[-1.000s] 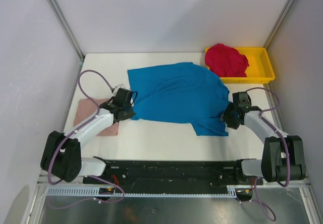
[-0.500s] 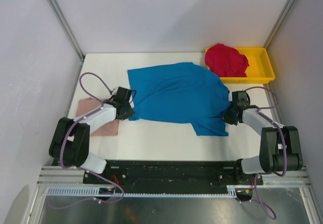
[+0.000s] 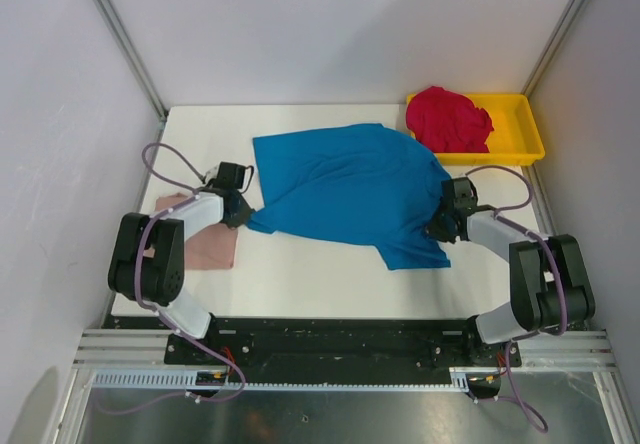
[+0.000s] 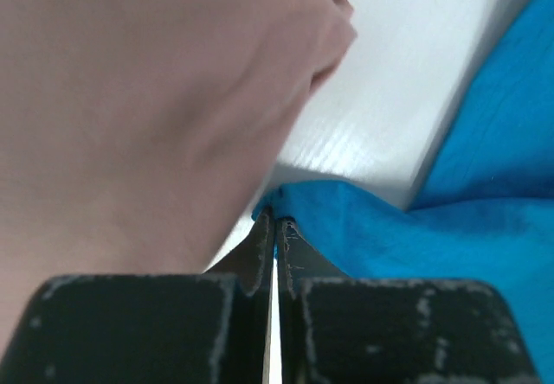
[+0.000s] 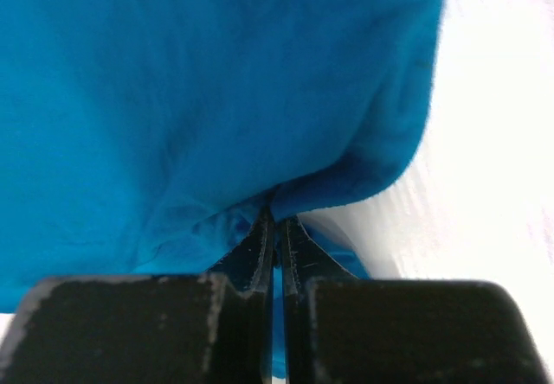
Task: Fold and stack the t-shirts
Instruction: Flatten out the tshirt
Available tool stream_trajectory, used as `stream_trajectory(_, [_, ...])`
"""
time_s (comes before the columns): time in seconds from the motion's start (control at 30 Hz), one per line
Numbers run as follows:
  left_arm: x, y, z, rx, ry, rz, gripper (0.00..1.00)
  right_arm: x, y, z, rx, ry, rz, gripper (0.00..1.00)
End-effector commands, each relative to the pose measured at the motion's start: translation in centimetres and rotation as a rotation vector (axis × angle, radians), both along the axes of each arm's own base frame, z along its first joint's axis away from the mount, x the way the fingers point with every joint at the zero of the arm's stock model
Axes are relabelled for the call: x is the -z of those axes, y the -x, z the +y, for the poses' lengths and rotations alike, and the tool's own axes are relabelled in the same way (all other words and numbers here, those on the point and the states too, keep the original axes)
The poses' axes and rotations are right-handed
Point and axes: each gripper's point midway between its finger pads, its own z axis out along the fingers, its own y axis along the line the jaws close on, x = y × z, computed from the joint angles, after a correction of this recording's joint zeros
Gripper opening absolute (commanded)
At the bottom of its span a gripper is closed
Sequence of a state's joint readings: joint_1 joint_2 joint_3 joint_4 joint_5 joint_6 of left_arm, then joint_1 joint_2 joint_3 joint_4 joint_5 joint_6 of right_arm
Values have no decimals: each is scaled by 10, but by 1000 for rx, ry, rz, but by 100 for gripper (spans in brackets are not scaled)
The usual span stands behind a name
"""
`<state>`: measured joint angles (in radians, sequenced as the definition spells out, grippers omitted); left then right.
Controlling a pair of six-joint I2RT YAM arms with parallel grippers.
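Note:
A bright blue t-shirt lies spread across the middle of the white table. My left gripper is shut on its left edge, the cloth pinched at the fingertips. At the opposite side my right gripper is shut on the shirt's right edge. The dusty pink t-shirt lies folded flat at the left, partly under my left arm, and fills the left of the left wrist view. A crimson red t-shirt sits crumpled in the yellow tray.
The yellow tray stands at the table's back right corner. Metal frame posts rise at the back left and back right. Grey walls close in on both sides. Bare white table lies between the blue shirt and the arm bases.
The right gripper has shut on the blue shirt's right edge. Both grippers have moved slightly to the left.

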<state>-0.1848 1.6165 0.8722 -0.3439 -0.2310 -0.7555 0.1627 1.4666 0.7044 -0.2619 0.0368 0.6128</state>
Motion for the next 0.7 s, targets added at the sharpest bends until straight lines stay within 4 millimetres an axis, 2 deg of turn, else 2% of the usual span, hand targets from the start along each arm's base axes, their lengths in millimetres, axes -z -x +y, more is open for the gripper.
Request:
stream_trajectory(0.0, [-2,-14,22,-52,-33,-20,0,1,-12,18,-27,-20,-11,0])
stream_trajectory(0.17, [8,1,39,-126,-42,7,0,3,-17,31,-63,-22,-7,0])
stream_trajectory(0.33, [5,18,60,-200,-63,4,0,7,-16,43,-93,-24,4,0])
stream_trajectory(0.47, [-1,30,71,-219,-95,11,0,6,-9,52,-114,-23,14,0])
stream_trajectory(0.67, [-2,57,82,-243,-123,32,0,-2,5,61,-145,-1,26,0])
